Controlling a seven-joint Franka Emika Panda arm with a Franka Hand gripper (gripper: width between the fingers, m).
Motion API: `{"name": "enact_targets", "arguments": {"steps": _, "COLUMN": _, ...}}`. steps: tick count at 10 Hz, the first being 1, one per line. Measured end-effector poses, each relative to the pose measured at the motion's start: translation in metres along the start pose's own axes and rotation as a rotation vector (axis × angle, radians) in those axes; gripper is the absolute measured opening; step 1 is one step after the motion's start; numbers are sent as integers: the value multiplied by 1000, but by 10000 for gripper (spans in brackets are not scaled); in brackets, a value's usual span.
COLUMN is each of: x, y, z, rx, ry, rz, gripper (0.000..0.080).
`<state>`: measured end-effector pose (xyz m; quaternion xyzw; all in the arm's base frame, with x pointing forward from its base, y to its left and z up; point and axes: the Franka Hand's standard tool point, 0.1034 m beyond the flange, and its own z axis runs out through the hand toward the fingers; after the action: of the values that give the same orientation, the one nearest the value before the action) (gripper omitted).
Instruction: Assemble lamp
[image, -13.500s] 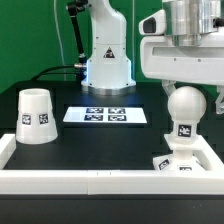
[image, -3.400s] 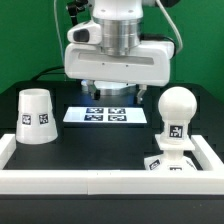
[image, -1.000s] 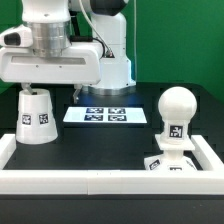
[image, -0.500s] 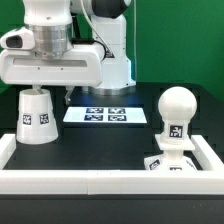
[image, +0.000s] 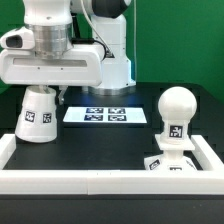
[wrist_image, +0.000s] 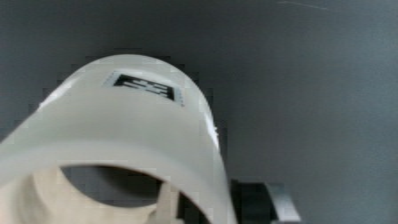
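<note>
Now the shade tilts under the gripper (closed on it), well apart from the bulb; bare table lies between.

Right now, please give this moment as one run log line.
tool: holding shade | shade: tilted | bulb: on base

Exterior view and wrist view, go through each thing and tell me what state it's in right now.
White cup-like tapered plastic shade: tilted, wide end down, directly under the gripper.
White ball-shaped bulb: upright on the base.
Small white square stepped base: flat, carrying the bulb.
Marker board: flat on the table.
Gripper: holding the shade.
</note>
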<state>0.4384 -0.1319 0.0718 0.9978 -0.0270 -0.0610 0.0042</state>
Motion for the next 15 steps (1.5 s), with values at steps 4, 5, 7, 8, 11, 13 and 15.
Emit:
{"name": "enact_targets", "arguments": {"steps": 4, "x": 4, "y": -16, "z": -5, "rx": 4, "ry": 3, "rz": 26, "gripper": 43}}
{"name": "enact_targets", "arguments": {"steps": 5, "x": 7, "y": -33, "z": -11, "rx": 13, "ry": 1, "rz": 33, "gripper": 44}}
{"name": "enact_targets", "arguments": {"steps": 7, "x": 17, "y": -68, "z": -35, "rx": 48, "ry": -15, "rz": 49, "gripper": 44}}
{"name": "enact_targets", "arguments": {"steps": 8, "x": 24, "y": -80, "z": -50, "rx": 70, "ry": -13, "rz": 53, "gripper": 44}}
{"name": "enact_targets", "arguments": {"steps": 11, "x": 37, "y": -108, "z": -67, "rx": 66, "ry": -8, "rz": 50, "gripper": 44}}
{"name": "enact_targets", "arguments": {"steps": 13, "x": 36, "y": -106, "z": -65, "rx": 70, "ry": -11, "rz": 46, "gripper": 44}}
{"name": "enact_targets", "arguments": {"steps": 15, "x": 36, "y": -109, "z": -66, "rx": 73, "ry": -16, "rz": 47, "gripper": 44}}
